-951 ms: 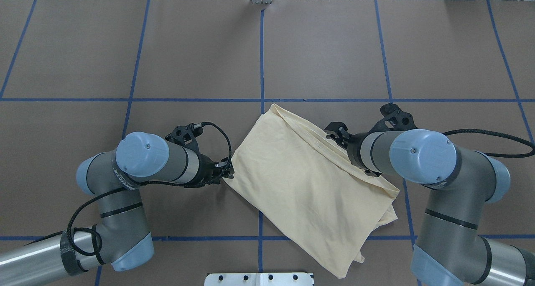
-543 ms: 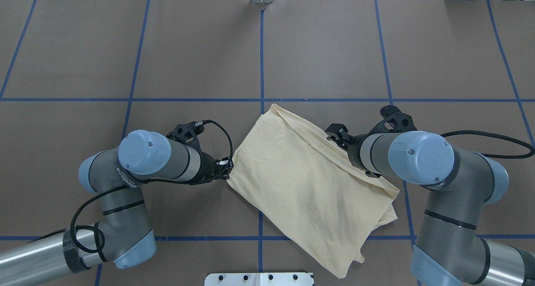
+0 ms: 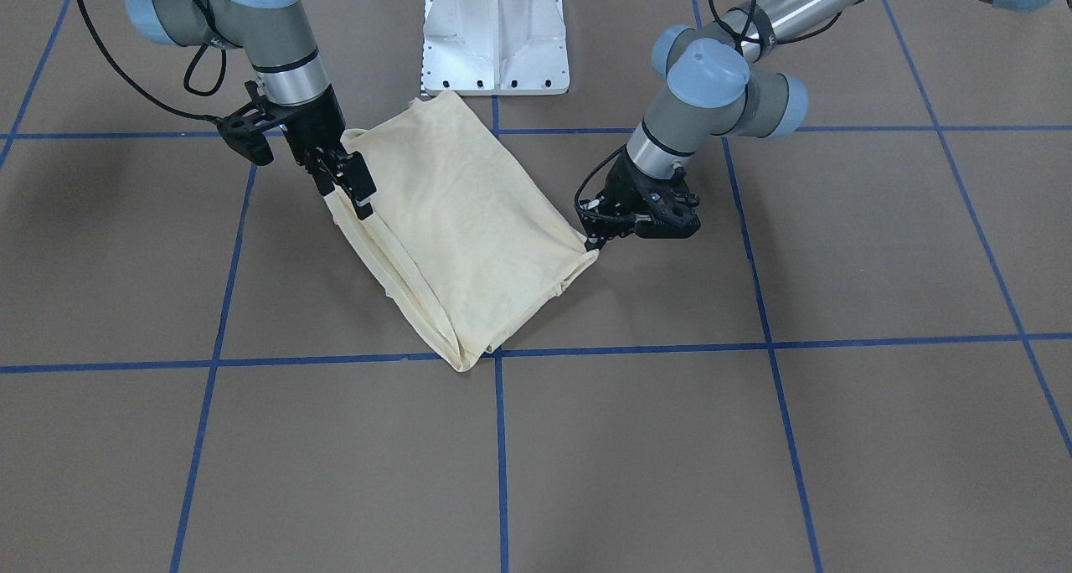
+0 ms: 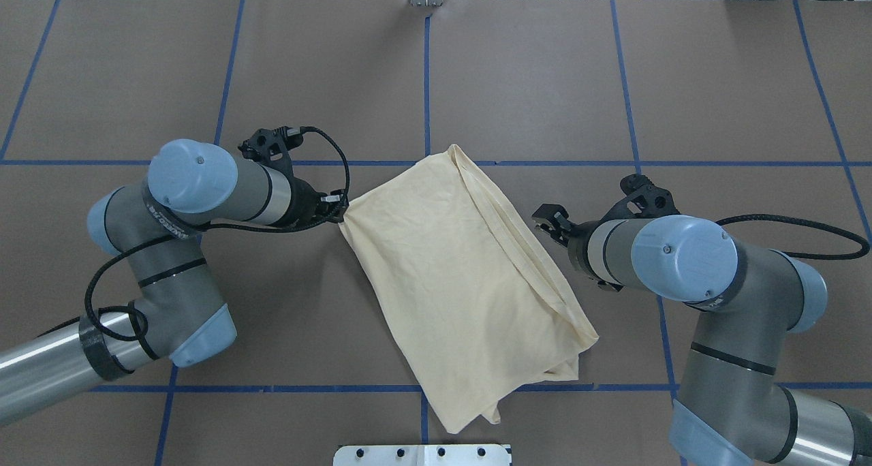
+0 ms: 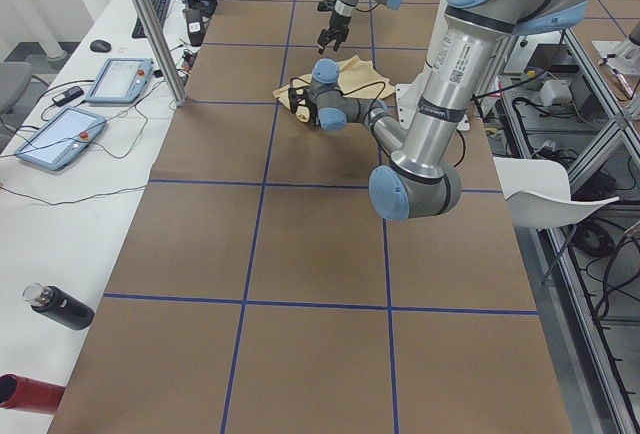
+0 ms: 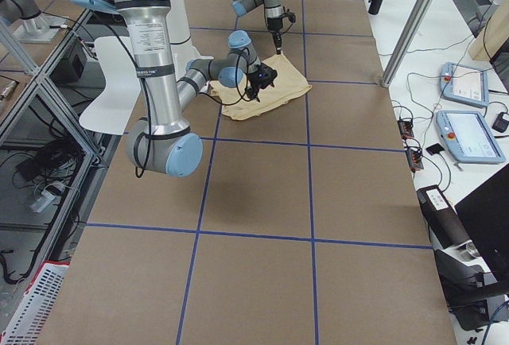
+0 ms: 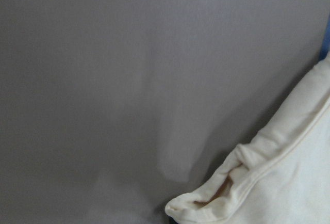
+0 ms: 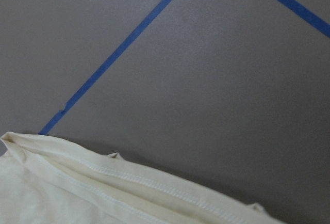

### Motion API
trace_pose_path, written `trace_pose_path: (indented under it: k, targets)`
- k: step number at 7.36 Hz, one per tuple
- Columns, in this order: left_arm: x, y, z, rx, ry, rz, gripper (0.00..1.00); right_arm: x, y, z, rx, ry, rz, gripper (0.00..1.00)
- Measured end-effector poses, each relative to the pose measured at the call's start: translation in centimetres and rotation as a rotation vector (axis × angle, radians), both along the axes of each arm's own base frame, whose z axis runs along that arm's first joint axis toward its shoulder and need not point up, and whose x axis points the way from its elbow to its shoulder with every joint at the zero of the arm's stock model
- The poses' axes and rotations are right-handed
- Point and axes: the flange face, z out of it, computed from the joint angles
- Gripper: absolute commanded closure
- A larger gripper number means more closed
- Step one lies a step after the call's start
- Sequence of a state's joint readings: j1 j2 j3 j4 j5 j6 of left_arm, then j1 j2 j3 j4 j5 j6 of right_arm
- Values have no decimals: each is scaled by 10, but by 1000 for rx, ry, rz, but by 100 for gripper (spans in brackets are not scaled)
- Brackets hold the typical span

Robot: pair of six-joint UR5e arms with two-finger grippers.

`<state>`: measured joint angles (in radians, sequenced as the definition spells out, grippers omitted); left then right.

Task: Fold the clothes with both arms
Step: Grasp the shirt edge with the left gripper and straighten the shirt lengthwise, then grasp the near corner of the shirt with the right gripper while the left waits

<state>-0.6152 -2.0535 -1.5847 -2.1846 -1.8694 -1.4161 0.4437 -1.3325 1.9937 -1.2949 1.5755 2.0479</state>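
Observation:
The clothes are one pale cream shirt (image 4: 456,275), folded into a long slab and lying diagonally on the brown table (image 4: 545,78). Its print side does not show. My left gripper (image 4: 340,214) is shut on the shirt's left corner, low over the table; in the front-facing view this gripper (image 3: 593,236) pinches the corner of the shirt (image 3: 452,221). The left wrist view shows that rolled corner (image 7: 278,182). My right gripper (image 4: 547,219) hovers open at the shirt's right edge and holds nothing; in the front-facing view its fingers (image 3: 345,189) straddle that hem. The right wrist view looks down on the hem (image 8: 77,188).
The white pedestal base (image 3: 494,37) stands just behind the shirt's near end. Blue tape lines (image 4: 426,78) grid the table. A side bench holds tablets (image 5: 60,139) and a dark bottle (image 5: 60,306); an upright pole (image 6: 413,19) stands at the table's far edge.
My left gripper has pulled the shirt corner leftward and away from the robot. The shirt swung with it and slid left under the right gripper, which has hardly moved.

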Motion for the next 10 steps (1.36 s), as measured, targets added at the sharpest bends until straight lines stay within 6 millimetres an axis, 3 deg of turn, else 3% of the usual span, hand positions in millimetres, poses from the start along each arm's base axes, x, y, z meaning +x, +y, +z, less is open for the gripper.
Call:
trace_pose_path:
  k: [1,2,3,4,6,8,10]
  targets:
    - [-2,-45,4,57,-35,-21,100,-1,0,-1,1,-2,-2,0]
    - [6,-92,5,92,-47,-46,60,-4,1,-2,3,-4,-4,0]
    - [11,-127,8,115,-47,-69,54,-11,3,-6,6,-9,-10,0]
    - [8,-151,12,133,-48,-88,54,-26,7,-15,7,-20,-21,0]
    - [-15,-169,8,161,-40,-111,55,-59,31,-31,-36,-60,-36,0]
    - [-49,-156,14,165,-9,-97,54,-88,72,-37,-167,-111,31,0]
    - [-67,-141,16,171,14,-93,54,-117,87,-48,-302,-159,118,0]
